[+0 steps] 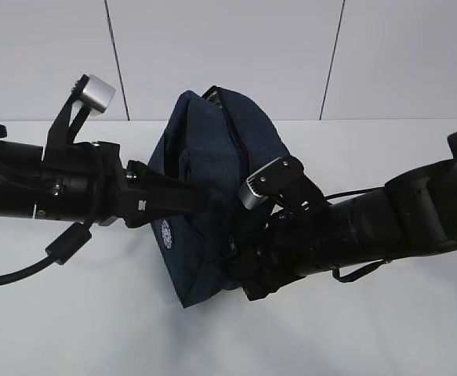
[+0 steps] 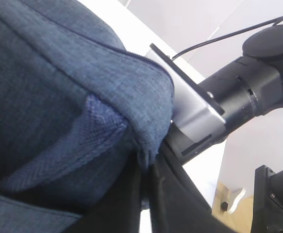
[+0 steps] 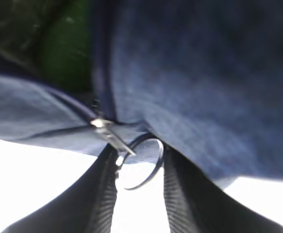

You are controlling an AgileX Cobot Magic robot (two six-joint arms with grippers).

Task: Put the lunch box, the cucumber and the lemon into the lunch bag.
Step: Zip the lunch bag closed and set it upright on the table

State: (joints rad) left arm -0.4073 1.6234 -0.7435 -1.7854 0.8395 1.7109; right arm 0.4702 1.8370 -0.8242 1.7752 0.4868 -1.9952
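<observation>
The navy lunch bag [image 1: 204, 149] stands slumped at mid-table. My left gripper [image 1: 201, 200] is shut, pinching the bag's fabric edge from the left. The left wrist view shows the fabric [image 2: 58, 73] squeezed between the gripper's [image 2: 146, 170] two fingers. My right gripper [image 1: 240, 270] is at the bag's lower right side. In the right wrist view it [image 3: 140, 155] closes round the metal ring pull [image 3: 159, 162] under the bag [image 3: 204, 73]. Something dark green, the cucumber [image 3: 63, 48], shows through the open zipper gap. The lunch box and lemon are hidden.
The bag rests on a white table [image 1: 95, 329] with a white panelled wall behind. The right arm's silver camera block [image 2: 194, 111] sits close to the bag's edge. A black cable [image 1: 24, 270] hangs under the left arm.
</observation>
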